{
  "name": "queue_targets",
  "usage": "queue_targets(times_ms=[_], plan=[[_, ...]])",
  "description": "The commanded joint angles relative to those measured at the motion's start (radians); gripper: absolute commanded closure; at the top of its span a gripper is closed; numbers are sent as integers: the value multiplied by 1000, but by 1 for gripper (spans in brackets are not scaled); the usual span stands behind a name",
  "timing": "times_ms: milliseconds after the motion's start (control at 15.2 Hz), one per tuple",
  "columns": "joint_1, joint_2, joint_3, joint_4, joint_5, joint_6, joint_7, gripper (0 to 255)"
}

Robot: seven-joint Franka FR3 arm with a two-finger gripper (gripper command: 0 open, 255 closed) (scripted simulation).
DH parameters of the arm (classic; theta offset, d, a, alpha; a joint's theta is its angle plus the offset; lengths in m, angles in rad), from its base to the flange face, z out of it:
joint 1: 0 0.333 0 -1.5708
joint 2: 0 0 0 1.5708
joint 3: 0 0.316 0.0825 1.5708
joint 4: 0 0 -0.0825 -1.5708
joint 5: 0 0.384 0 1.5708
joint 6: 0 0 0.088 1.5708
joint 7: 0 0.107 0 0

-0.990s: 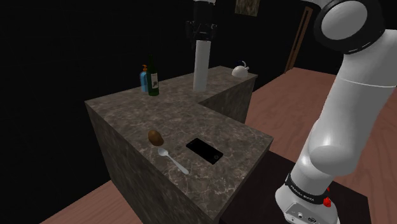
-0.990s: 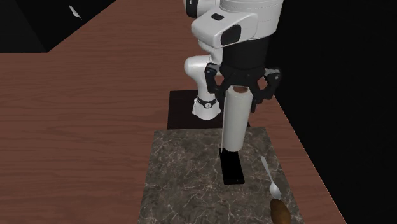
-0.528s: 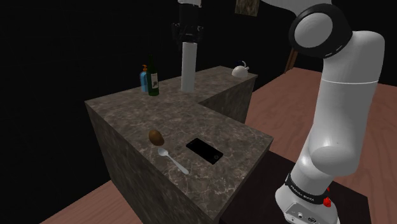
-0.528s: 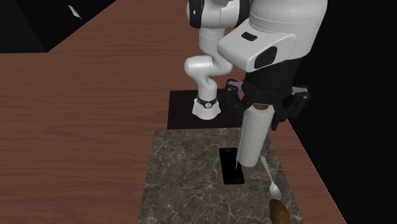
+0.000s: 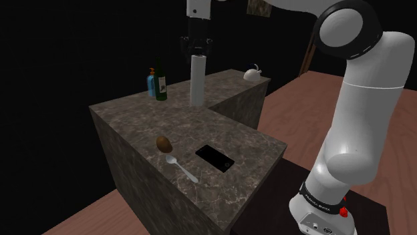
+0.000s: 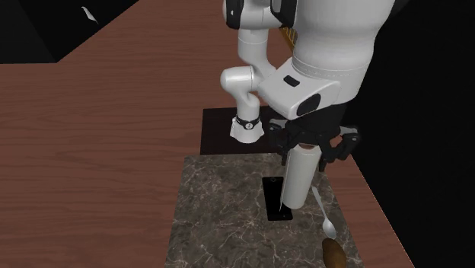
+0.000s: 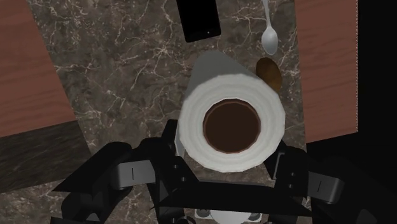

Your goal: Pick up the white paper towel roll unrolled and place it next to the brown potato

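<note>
A white paper towel roll (image 5: 196, 81) with a brown core hangs upright above the dark marble counter (image 5: 133, 117). My black gripper (image 5: 196, 48) is shut on its upper end. The second exterior view has the roll (image 6: 298, 177) under the gripper (image 6: 312, 146), over the counter's near part. In the wrist view the roll (image 7: 230, 121) sits clasped between the fingers of the gripper (image 7: 228, 151). A brown potato (image 5: 163, 143) lies near the counter's front edge, apart from the roll. The potato (image 7: 270, 72) shows just past the roll's rim in the wrist view, and it (image 6: 333, 253) lies at the counter's end.
A spoon (image 5: 182, 168) lies beside the potato and a black phone (image 5: 216, 157) lies flat close by. Two bottles (image 5: 157, 81) stand at the counter's far corner, and a small white object (image 5: 252, 73) sits at the back. Wooden floor (image 6: 99, 152) surrounds the counter.
The gripper has carried the roll toward the shoulder view's left and then somewhat lower. In the second exterior view it moved right, nearer the spoon and potato.
</note>
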Motion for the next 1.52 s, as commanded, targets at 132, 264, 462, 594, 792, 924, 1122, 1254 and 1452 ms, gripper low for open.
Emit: queue_targets(times_ms=[132, 264, 462, 594, 792, 924, 1122, 1254, 1452], plan=[[2, -25, 1, -93, -2, 68, -2, 255], [2, -34, 1, -131, -2, 98, -4, 255], [3, -43, 1, -185, -3, 142, -6, 255], [3, -48, 1, -219, -3, 170, -7, 255], [4, -54, 2, -266, -3, 213, -9, 255], [4, -56, 2, -296, -3, 240, -11, 255], [5, -58, 2, -339, -2, 281, -13, 255], [5, -58, 2, -366, -2, 308, -15, 255], [5, -56, 2, -404, -1, 347, -17, 255]])
